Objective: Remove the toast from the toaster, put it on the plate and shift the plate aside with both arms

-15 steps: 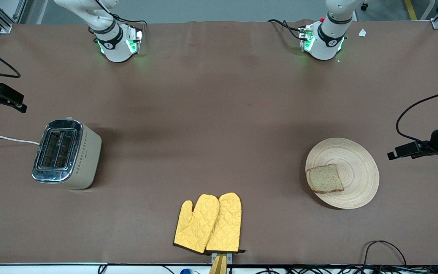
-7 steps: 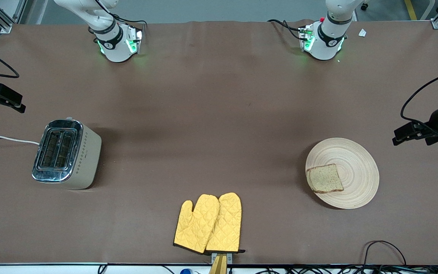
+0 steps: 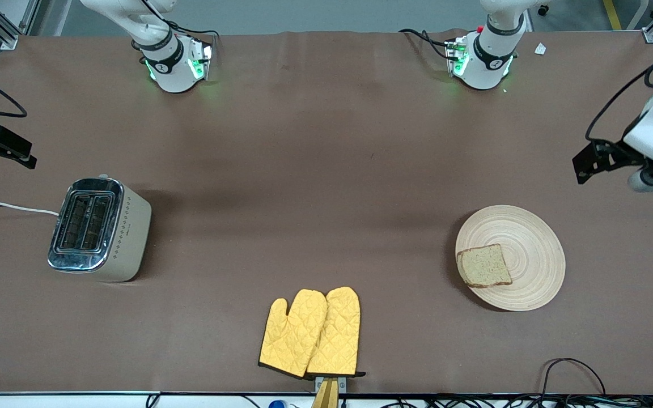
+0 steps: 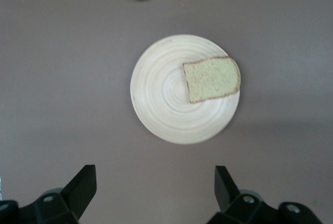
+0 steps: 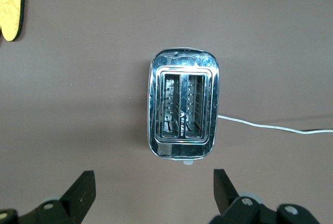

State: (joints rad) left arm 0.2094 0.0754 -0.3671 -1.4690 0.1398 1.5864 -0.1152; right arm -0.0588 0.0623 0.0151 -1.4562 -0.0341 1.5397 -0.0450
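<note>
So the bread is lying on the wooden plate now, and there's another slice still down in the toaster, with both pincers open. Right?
Not quite: the toaster is empty; the right wrist view looks straight into both bare slots. The rest holds: the toast lies on the plate, and the left pincer and right pincer are open.

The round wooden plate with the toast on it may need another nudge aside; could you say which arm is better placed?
Probably the left: its gripper, jaws open, hangs at the round pale wooden plate's end, while the right gripper hangs by the cream toaster.
</note>
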